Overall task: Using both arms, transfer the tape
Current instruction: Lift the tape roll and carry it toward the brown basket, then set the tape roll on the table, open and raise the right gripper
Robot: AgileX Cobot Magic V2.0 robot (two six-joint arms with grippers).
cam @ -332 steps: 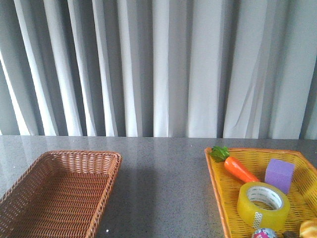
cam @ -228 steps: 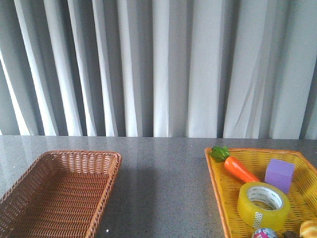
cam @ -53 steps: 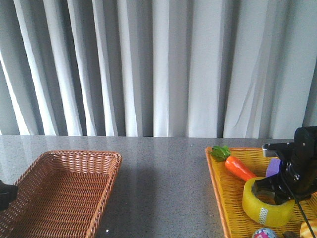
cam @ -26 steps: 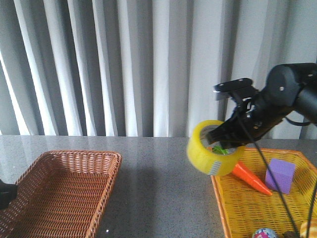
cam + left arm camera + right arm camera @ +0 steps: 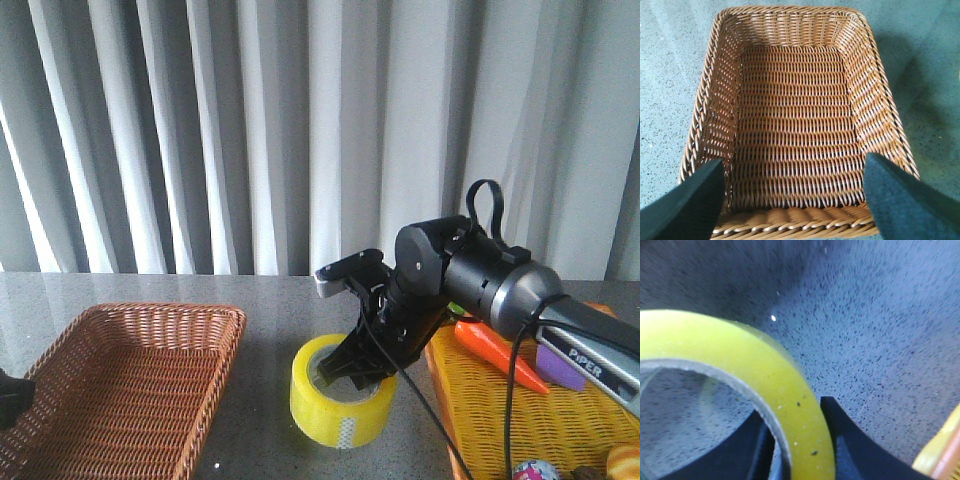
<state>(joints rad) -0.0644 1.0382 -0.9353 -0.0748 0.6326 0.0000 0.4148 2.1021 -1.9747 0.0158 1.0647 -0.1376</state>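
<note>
The yellow tape [image 5: 340, 408] is held low over the grey table between the two baskets, its hole facing up. My right gripper [image 5: 362, 368] reaches into it from the right and is shut on its near wall. In the right wrist view one finger [image 5: 747, 452] is inside the ring and the other outside, pinching the tape's [image 5: 740, 360] wall, with the right gripper [image 5: 797, 442] centred on it. My left gripper [image 5: 797, 200] hangs open over the brown wicker basket [image 5: 790, 222], its pads [image 5: 685, 205] wide apart with nothing between them. In the front view it shows only as a dark bit [image 5: 6, 395] at the left edge.
The brown basket [image 5: 205, 395] lies at the front left. A yellow basket [image 5: 450, 440] at the right holds a toy carrot [image 5: 490, 350], a purple cube [image 5: 558, 368] and small toys at its near end. Grey curtains close off the back of the table.
The right arm lifted the tape out of the yellow basket, carried it left and is lowering it towards the table between the baskets. The left gripper has stayed over the brown basket.
</note>
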